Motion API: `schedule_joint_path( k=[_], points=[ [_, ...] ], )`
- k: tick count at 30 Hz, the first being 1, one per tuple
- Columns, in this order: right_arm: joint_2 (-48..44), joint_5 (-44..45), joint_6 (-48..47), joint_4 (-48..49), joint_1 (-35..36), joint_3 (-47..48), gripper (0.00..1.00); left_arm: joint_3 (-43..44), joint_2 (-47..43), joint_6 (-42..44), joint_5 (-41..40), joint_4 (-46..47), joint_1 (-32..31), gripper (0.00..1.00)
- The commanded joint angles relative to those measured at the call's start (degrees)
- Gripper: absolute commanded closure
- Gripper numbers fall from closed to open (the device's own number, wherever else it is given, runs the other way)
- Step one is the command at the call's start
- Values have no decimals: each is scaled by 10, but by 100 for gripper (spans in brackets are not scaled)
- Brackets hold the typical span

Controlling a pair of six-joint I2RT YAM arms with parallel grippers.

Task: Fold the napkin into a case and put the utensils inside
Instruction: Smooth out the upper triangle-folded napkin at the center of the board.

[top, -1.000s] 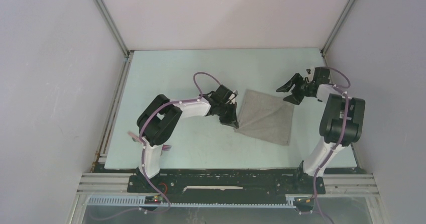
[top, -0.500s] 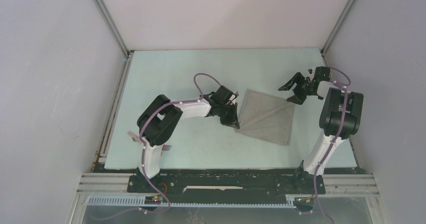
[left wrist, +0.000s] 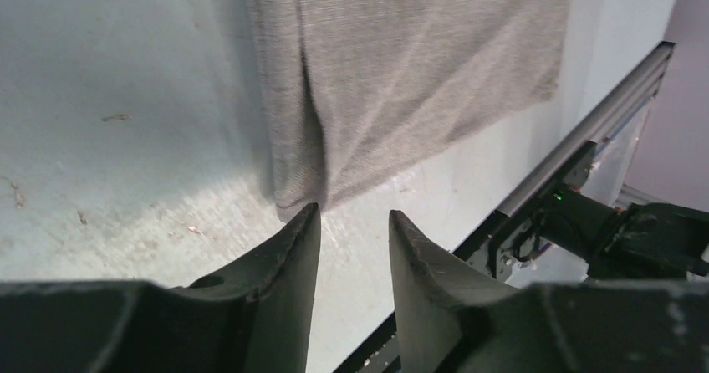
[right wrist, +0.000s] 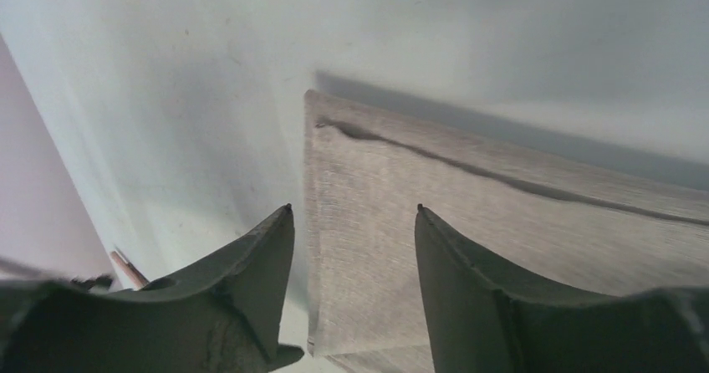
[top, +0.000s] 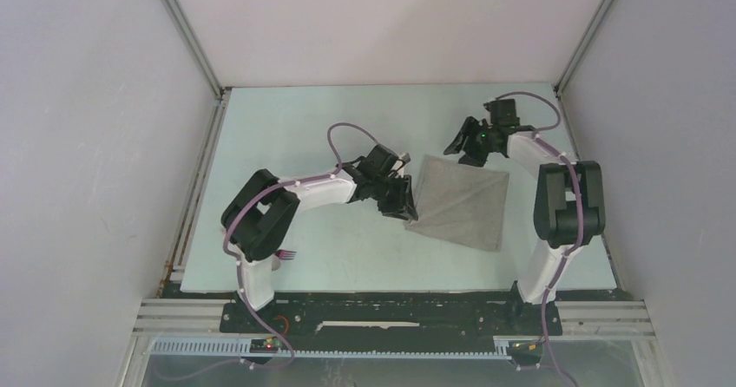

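The napkin lies folded flat on the table, a light-grey cloth with a crease running across it. My left gripper sits at its near-left corner. In the left wrist view this gripper is open and empty, the napkin corner just past one fingertip. My right gripper hovers over the cloth's far edge. The right wrist view shows it open above the napkin edge. Of the utensils only pinkish-purple ends show beside the left arm's base.
The pale table is boxed in by grey walls, with aluminium rails along its left edge and corner posts at the back. A black base rail runs along the near edge. Purple cables loop over both arms.
My left gripper has opened and let go of the napkin's corner. My right arm has swung left from the table's right side to the napkin's far edge.
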Motion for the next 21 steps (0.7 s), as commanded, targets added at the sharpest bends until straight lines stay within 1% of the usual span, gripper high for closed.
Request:
schedule_joint_path(
  k=[1,4,7,9,11,12,13,18,19,21],
  points=[
    [32,81,35,7,50,44,39,-2,-67,5,11,0,-2,56],
    [61,111,37,-16,79,77,39,-2,-64,9,0,-1,2,53],
    [78,138,35,-29,102,100,39,9,-38,12,-1,-1,7,54],
    [90,156,35,-42,114,116,41,21,-14,17,-6,-2,8,57],
    [101,163,35,-49,120,128,48,32,9,17,-9,-3,8,60],
    [107,164,37,-49,122,132,50,35,17,17,-9,-1,8,63],
    [113,165,39,-51,124,136,51,37,25,16,-10,0,7,66],
    [146,167,39,-68,132,165,57,23,35,10,-8,15,8,72],
    [151,168,39,-70,134,169,59,20,35,9,-8,18,8,73],
    [155,174,40,-73,137,173,60,11,35,8,-10,25,8,74]
  ],
)
